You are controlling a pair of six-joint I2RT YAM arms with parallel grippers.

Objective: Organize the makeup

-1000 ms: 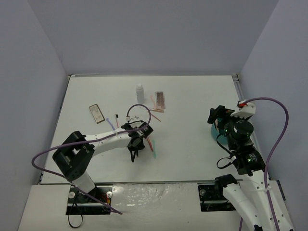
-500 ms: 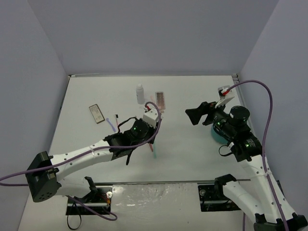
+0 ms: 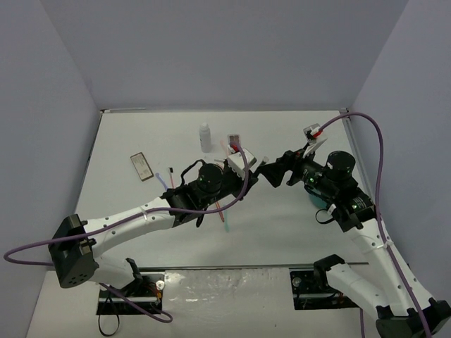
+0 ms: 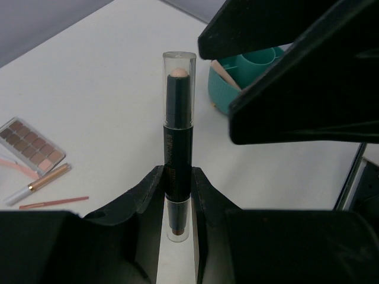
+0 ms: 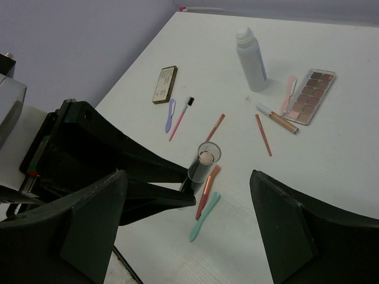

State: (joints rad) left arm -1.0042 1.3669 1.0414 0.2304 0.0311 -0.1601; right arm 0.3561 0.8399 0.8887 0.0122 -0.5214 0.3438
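Above the white table (image 3: 296,141), the black stick (image 4: 177,130) is held in the air, pinched low by the left claw (image 4: 176,195). The right claw (image 3: 264,174) is spread near it; the top should be gripped softly before the bottom is freed.

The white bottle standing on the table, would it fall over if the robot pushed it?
Probably, if pushed near the top: the bottle stands upright, tall and narrow. Once down it would likely roll, since its body looks round.
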